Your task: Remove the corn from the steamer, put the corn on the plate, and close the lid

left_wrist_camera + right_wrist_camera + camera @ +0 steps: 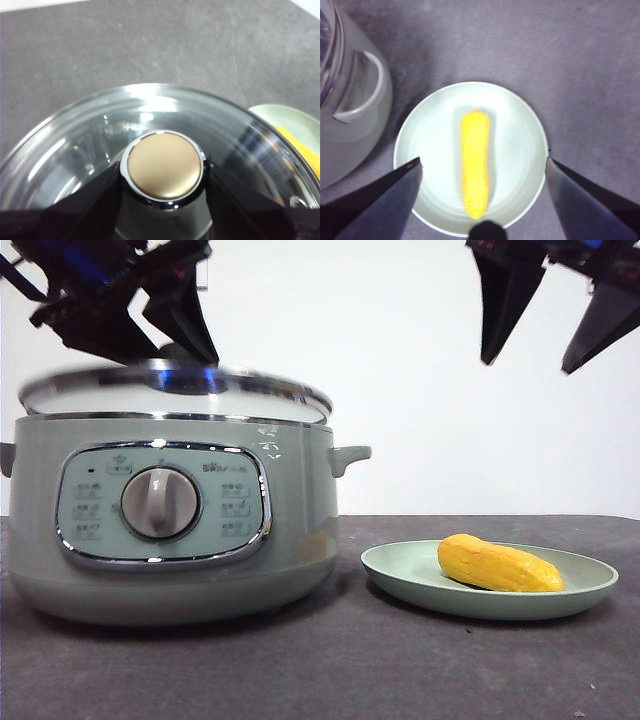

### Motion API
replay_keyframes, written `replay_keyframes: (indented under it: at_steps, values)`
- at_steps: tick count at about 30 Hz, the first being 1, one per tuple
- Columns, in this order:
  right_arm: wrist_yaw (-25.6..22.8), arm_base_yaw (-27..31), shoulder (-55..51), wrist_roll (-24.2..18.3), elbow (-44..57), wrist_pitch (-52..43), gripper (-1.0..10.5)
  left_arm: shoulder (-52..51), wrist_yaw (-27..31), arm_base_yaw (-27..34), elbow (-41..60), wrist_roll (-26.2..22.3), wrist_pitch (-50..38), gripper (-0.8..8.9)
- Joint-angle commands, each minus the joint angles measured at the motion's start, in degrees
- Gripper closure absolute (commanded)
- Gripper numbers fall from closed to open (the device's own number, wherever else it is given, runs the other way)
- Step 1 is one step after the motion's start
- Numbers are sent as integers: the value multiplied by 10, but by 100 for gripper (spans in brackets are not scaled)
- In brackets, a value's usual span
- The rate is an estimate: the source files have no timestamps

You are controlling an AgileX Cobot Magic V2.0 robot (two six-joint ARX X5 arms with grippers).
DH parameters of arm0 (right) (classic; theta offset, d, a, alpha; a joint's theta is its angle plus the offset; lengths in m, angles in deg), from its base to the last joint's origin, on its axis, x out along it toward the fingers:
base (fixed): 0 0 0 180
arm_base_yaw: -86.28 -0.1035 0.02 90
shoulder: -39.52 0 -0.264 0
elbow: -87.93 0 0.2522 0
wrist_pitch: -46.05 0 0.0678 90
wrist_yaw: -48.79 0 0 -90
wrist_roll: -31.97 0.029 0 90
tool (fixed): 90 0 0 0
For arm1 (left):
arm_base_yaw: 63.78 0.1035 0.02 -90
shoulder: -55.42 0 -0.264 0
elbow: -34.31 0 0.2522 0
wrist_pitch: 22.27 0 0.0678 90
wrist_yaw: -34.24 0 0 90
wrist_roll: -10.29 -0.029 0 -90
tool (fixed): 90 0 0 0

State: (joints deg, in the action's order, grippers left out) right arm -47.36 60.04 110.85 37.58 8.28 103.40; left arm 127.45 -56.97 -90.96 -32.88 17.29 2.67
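Glossy glass lid [100,150], chrome rim; matt grey table [330,670].

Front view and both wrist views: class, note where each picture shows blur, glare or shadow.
Front view: the lid is motion-blurred under the left gripper; the corn is sharp. Left wrist view: white glare streaks the glass around the knob. Right wrist view: the plate is evenly lit, the corn shadowing it faintly.

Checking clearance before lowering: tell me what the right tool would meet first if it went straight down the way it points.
Probably the corn, lying on the plate directly beneath the open right tool; its jaws straddle the cob, so they might reach the plate instead.
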Motion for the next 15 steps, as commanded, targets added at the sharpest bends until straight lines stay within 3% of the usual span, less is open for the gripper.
replay_keyframes:
  at_steps: [1, 15]
  values:
    - [-4, 1, -7, 5, 3, 3, 537, 12, -5, -4, -3, 6, -21, 822]
    - [-3, 8, -14, 5, 3, 15, 538, 20, 31, -33, -3, -29, 53, 805]
